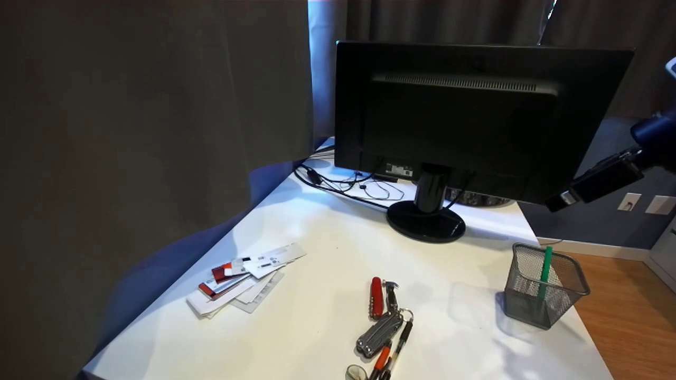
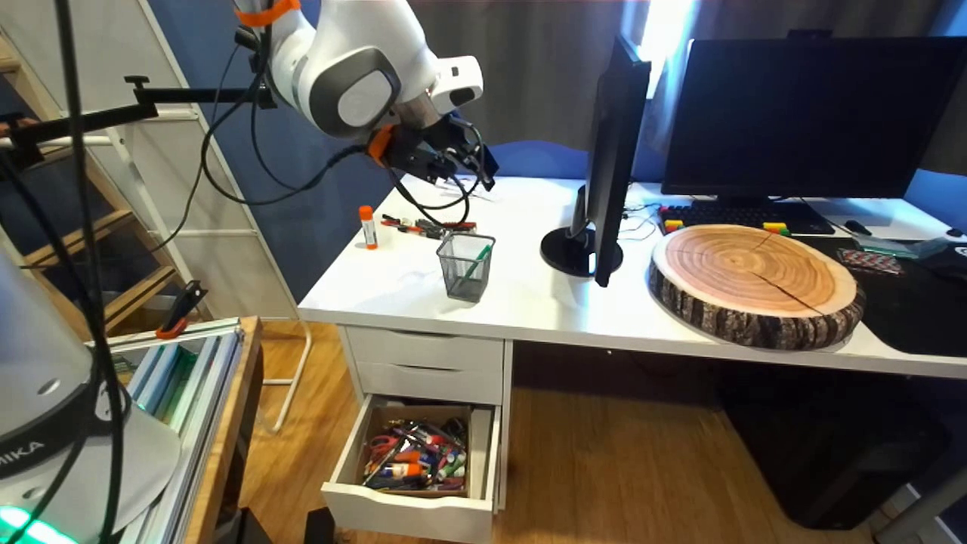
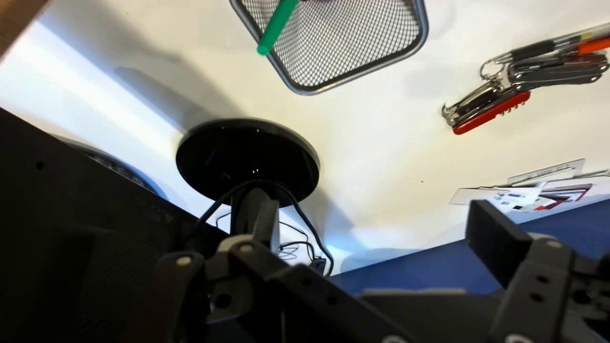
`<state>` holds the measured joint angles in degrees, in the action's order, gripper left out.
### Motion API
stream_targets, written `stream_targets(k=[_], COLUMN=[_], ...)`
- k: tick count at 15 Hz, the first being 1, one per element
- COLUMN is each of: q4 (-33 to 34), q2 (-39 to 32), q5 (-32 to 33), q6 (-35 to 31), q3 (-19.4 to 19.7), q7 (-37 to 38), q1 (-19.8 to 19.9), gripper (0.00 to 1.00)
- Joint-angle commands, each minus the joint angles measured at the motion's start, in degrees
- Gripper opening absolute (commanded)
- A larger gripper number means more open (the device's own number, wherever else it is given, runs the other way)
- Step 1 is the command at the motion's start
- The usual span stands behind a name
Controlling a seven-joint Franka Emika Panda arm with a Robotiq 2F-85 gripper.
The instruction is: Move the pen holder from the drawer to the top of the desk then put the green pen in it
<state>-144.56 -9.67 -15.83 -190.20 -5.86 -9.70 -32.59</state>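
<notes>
Probably light and stiff; below the spread tool [image 3: 381, 233], if needed, pinch the cup [image 1: 555, 301] by its rim [image 3: 307, 90], avoiding the pen [image 1: 546, 265].

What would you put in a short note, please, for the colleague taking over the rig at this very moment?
Gripper: open, holding nothing, raised clear of the desk.
Pen holder: upright on the white top, near the edge.
Green pen: leaning inside the mesh cup, its upper end at the rim.
Done: holder on top, pen in it.
Left: nothing that the task names, as far as I can judge. The drawer stands open; shutting it would be an extra.
</notes>
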Motion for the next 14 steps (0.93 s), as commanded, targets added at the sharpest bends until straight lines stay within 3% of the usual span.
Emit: stream_targets(k=[1,9,10,12,14], q4=[-3.1,-1.7,-2.5,-2.5,-2.5], q2=[5.7,3.1,3.7,3.6,3.5], q5=[-3.1,13.7,9.2,11.6,11.8], q6=[6.7,11.0,9.6,9.9,10.0], q3=[10.7,29.8,25.4,28.3,28.7], q7=[0.2,12.7,8.9,10.7,10.8], q1=[-9.7,-24.5,-20.6,-23.2,-23.7], gripper=[1.0,1.0,1.0,1.0,1.0])
